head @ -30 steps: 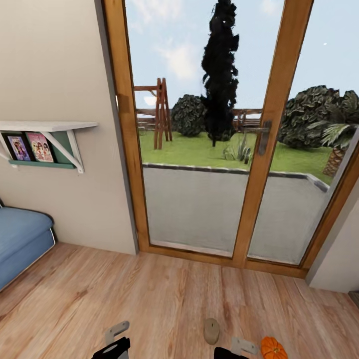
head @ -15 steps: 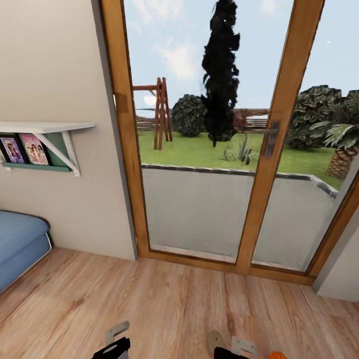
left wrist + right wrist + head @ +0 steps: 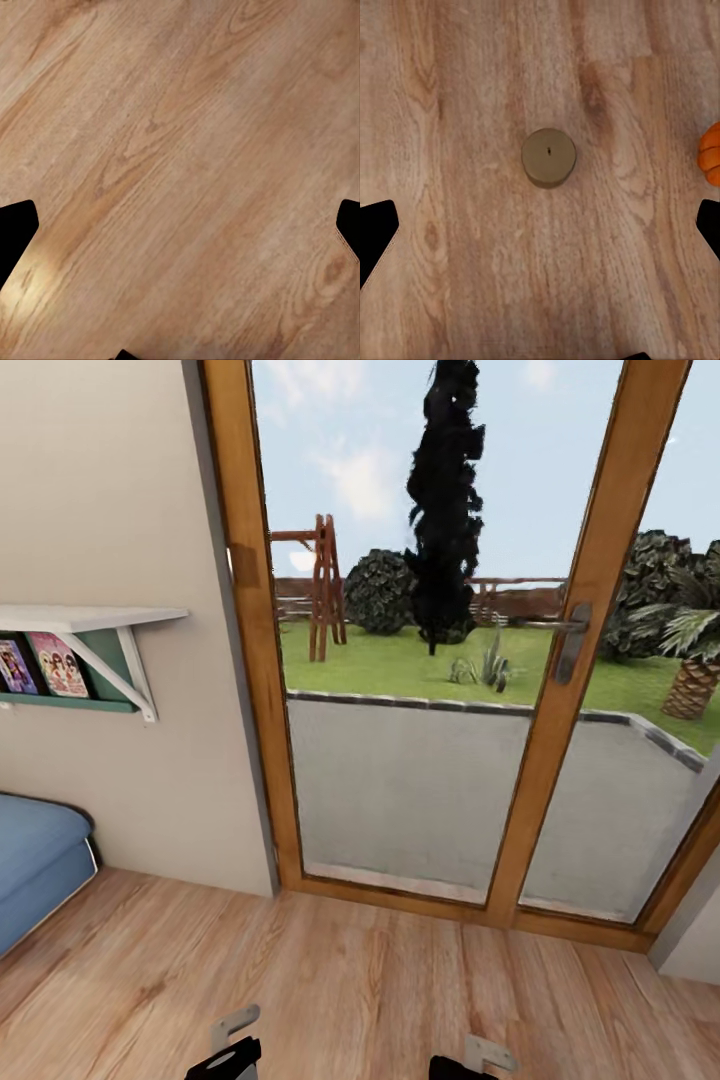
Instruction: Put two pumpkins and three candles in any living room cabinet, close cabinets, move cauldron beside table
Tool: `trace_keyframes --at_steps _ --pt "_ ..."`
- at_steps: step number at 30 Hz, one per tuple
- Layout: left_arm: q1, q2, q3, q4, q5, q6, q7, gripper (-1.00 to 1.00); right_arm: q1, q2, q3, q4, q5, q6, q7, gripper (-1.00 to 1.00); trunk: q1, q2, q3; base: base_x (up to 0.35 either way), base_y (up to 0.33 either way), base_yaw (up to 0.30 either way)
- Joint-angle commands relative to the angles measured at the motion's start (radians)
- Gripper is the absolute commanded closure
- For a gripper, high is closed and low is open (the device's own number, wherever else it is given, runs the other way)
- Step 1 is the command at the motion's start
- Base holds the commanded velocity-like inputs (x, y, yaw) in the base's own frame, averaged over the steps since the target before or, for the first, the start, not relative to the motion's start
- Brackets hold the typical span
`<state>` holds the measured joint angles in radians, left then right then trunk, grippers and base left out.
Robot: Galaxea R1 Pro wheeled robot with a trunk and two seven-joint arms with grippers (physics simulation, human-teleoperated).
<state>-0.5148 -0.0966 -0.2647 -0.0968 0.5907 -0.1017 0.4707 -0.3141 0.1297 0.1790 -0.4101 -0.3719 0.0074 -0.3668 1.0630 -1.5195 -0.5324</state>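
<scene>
A stubby grey-beige candle [image 3: 549,157] stands upright on the wood floor [image 3: 472,112], straight below my right gripper [image 3: 540,232], whose fingers are spread wide. A bright-orange pumpkin [image 3: 710,153] lies well apart from the candle. My left gripper [image 3: 180,232] hangs equally wide over bare planks.

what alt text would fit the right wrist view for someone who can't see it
A short grey-beige candle stands upright on the wood plank floor, seen from directly above between the open right gripper. The edge of an orange pumpkin shows at the frame's border.
</scene>
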Motion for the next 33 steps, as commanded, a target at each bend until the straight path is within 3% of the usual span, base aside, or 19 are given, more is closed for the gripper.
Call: trace_keyframes --at_steps 1,17,33 --pt "-0.001 0.0 -0.008 0.0 0.011 -0.004 0.003 -1.0 0.0 -0.001 0.008 -0.001 -0.009 0.001 -0.008 -1.0 0.0 0.0 -0.001 0.207 0.01 0.0" --pt "0.004 0.0 -0.008 0.0 0.01 -0.004 0.003 -1.0 0.0 -0.001 0.01 -0.001 -0.009 0.001 -0.006 -1.0 0.0 0.0 -0.001 0.145 0.001 0.0" --pt "0.004 0.0 -0.008 0.0 0.011 -0.004 0.003 -1.0 -0.001 -0.001 0.009 -0.001 -0.009 0.001 -0.005 -1.0 0.0 0.0 -0.001 0.029 0.03 0.0"
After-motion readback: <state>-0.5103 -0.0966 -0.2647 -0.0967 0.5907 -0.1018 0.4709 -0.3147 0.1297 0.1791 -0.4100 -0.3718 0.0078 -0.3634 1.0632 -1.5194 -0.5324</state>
